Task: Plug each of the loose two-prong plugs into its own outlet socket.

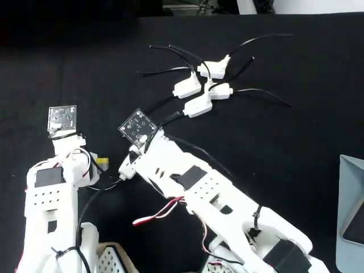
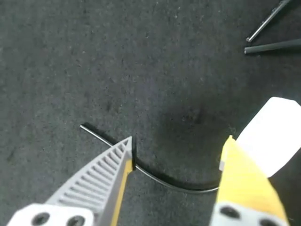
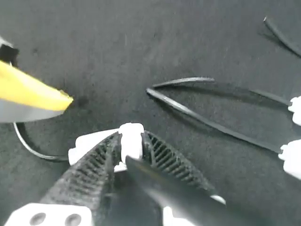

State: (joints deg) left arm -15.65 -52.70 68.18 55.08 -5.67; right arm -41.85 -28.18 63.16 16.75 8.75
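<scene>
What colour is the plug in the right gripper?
White; the plug shows best in the right wrist view.

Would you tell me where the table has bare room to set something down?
Bare table lies between the plug cluster and the grey object at the right edge, and again left of the cluster. It is crowded around the cluster and in the gap between the open left gripper and the right gripper, shut on a white plug.

table cover [image 2: 141, 56]: matt, fuzzy cloth | plug [image 3: 130, 136]: smooth plastic | cord [image 2: 160, 179]: glossy | left tool [image 2: 179, 141]: ribbed plastic
</scene>
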